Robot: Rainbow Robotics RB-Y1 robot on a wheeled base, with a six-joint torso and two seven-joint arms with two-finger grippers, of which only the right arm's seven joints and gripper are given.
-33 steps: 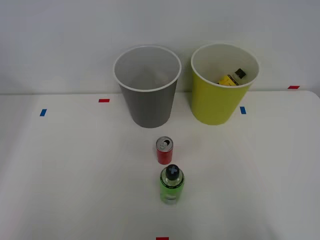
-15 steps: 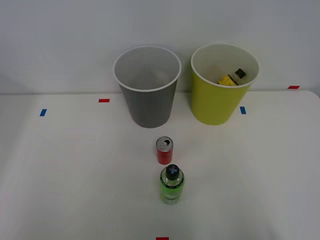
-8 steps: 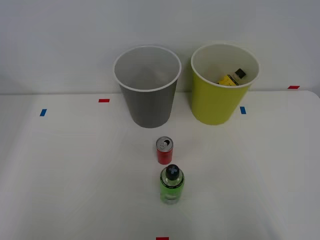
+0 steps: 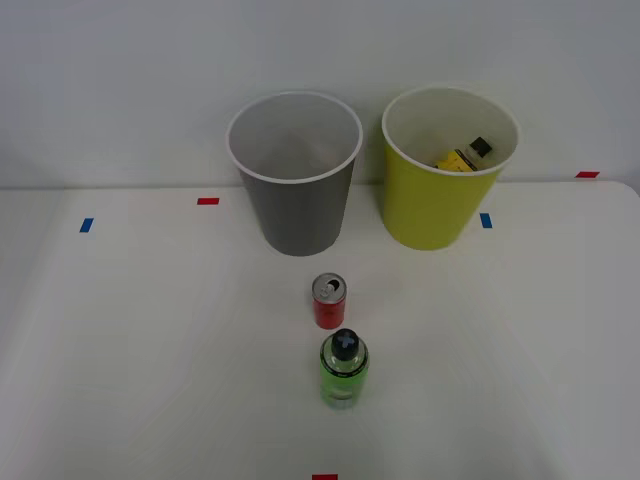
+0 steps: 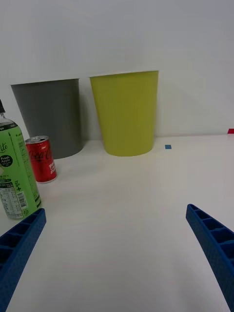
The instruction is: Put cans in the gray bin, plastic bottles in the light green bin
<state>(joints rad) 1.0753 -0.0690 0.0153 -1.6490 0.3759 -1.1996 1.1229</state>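
A short red can (image 4: 329,300) (image 5: 41,159) stands upright at the middle of the table, just behind a clear green plastic bottle (image 4: 343,368) (image 5: 14,175) with a black cap. The gray bin (image 4: 294,172) (image 5: 50,116) stands at the back, and the light green bin (image 4: 442,168) (image 5: 126,111) is to its right. A yellow plastic bottle (image 4: 463,156) lies inside the light green bin. In the wrist view my right gripper (image 5: 117,248) is open low over the table, with nothing between its blue fingers (image 5: 213,246), and the green bottle is beside one finger.
Small red tape marks (image 4: 208,201) and blue tape marks (image 4: 486,220) dot the white table (image 4: 150,350). A pale wall rises behind the bins. The table's right edge runs near the far right of the front view.
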